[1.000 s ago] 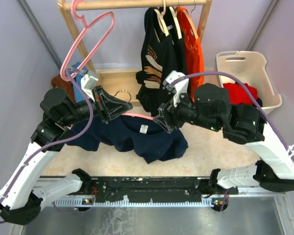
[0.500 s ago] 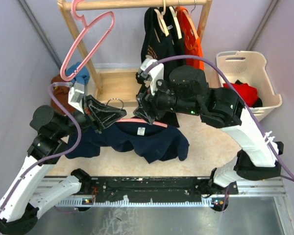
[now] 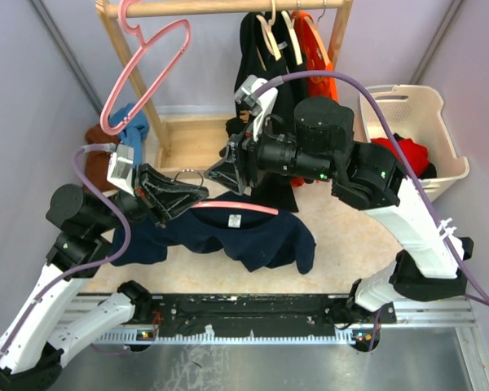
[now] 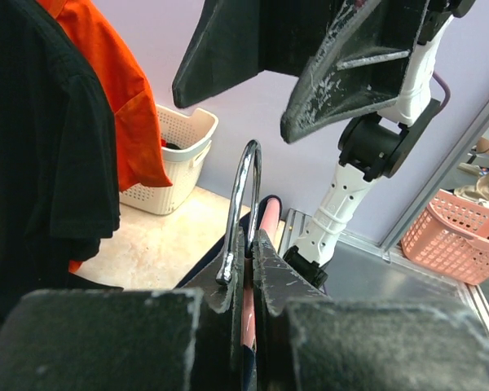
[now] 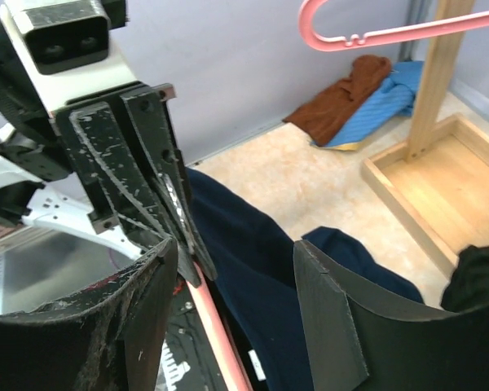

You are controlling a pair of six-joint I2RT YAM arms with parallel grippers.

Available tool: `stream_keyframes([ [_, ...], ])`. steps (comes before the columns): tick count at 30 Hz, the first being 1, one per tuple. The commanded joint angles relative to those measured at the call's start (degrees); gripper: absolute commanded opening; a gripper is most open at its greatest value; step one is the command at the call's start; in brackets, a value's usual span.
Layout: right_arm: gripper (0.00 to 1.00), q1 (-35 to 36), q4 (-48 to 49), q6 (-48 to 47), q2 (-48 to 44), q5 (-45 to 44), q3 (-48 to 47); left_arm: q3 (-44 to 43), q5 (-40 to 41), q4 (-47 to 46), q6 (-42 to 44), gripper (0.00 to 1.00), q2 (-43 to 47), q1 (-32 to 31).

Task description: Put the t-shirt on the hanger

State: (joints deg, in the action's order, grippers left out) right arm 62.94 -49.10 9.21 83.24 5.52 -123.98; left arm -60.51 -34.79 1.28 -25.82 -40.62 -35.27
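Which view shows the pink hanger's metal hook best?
The left wrist view: the hook stands large above the shut left gripper. The top view shows it tiny; the right wrist view shows only the hanger's pink bar.

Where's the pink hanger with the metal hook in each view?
Top external: hanger at centre, pink bar across the t-shirt neck.
Left wrist: hanger at centre, silver hook rising from between the fingers.
Right wrist: hanger at bottom, left of centre; only the pink bar shows.
Shared landmark: left gripper, shut on the hanger by the hook's base.
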Motion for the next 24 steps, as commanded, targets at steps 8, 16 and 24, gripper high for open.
stream_keyframes([
  [8, 0.56, -0.1, 7.0, 2.2, -0.5, 8.4, 3.8, 0.3, -4.6, -9.1, -2.8, 0.04, -1.8, -0.2],
  [16, 0.42, -0.1, 8.1, 1.9, -0.8, 10.4, 6.0, 0.5, -7.2, -11.7, -4.4, 0.03, -4.1, -0.2],
  [24, 0.00, -0.1, 8.6, 1.3, -2.7, 8.0, 8.6, -0.1, -5.9, -11.5, -4.1, 0.08, -5.4, -0.2],
])
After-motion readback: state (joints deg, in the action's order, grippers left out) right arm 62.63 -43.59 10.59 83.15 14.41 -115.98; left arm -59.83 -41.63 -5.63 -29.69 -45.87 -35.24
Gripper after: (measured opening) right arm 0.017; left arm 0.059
